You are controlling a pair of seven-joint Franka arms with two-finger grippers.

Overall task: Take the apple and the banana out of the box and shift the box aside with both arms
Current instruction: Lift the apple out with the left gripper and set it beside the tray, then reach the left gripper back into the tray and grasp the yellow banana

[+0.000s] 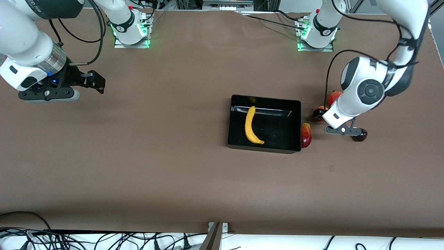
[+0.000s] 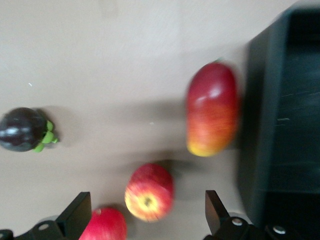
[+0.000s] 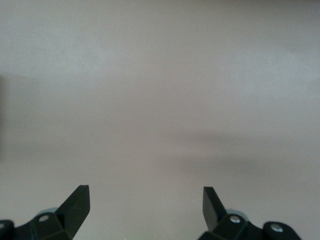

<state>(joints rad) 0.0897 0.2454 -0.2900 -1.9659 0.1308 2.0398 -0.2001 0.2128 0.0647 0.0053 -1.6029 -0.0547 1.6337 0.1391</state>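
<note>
- The banana (image 1: 252,126) lies inside the black box (image 1: 265,148), along the part of its floor toward the right arm's end of the table.
- The box sits on the brown table (image 1: 156,166), toward the left arm's end.
- A red-and-yellow mango-shaped fruit (image 1: 306,135) lies on the table touching the box's outer wall, on the side toward the left arm's end.
- The small red apple (image 2: 149,192) with yellow patches rests on the table near the mango-shaped fruit, apart from the box.
- The left gripper (image 2: 146,216) hangs over the apple with fingers spread wide, holding nothing.
- Another red fruit (image 2: 104,225) lies just beside the apple, and a dark purple round fruit (image 1: 359,135) with a green stem lies well apart.
- The right gripper (image 3: 145,210) waits over bare table at the right arm's end, fingers wide apart and empty.
</note>
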